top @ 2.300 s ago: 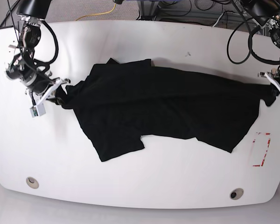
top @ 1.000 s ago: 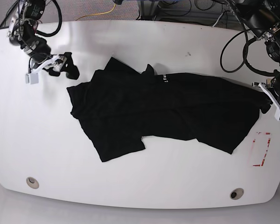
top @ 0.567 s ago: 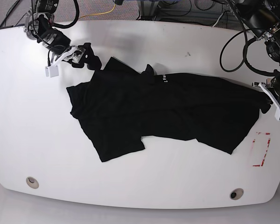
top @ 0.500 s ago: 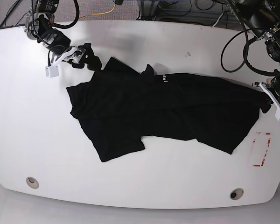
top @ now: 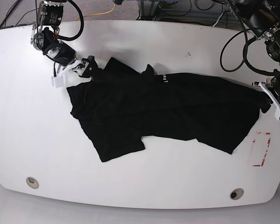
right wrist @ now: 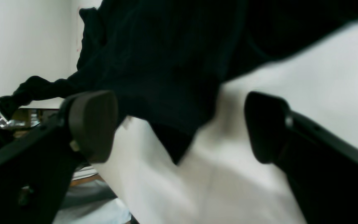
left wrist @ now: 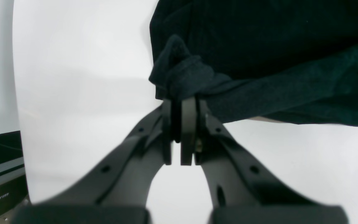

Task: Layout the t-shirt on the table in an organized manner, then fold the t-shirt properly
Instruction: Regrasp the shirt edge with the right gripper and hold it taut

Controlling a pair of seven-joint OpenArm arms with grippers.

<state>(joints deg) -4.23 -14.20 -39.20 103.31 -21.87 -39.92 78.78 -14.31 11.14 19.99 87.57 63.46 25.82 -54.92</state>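
Observation:
The black t-shirt [top: 163, 109] lies spread and rumpled across the middle of the white table [top: 177, 186], small white lettering [top: 162, 78] near its collar. At the base view's right, my left gripper [top: 269, 98] is shut on the shirt's right edge. The left wrist view shows its jaws [left wrist: 179, 102] pressed together on a bunched fold of the t-shirt [left wrist: 259, 46]. My right gripper [top: 77, 70] stands wide open at the shirt's upper left corner. In the right wrist view, the gripper [right wrist: 179, 124] has the t-shirt [right wrist: 166, 62] lying just ahead, a corner reaching between its fingers.
Red tape marks [top: 261, 149] sit near the table's right edge. Two round grommet holes [top: 32, 182] [top: 236, 193] lie along the front edge. Black cables [top: 233, 42] hang by the right arm at the back.
My right gripper, now open, has swung from the far left corner rightward and down to the shirt's upper left corner. The left gripper has stayed put, but the shirt's upper left part has shifted.

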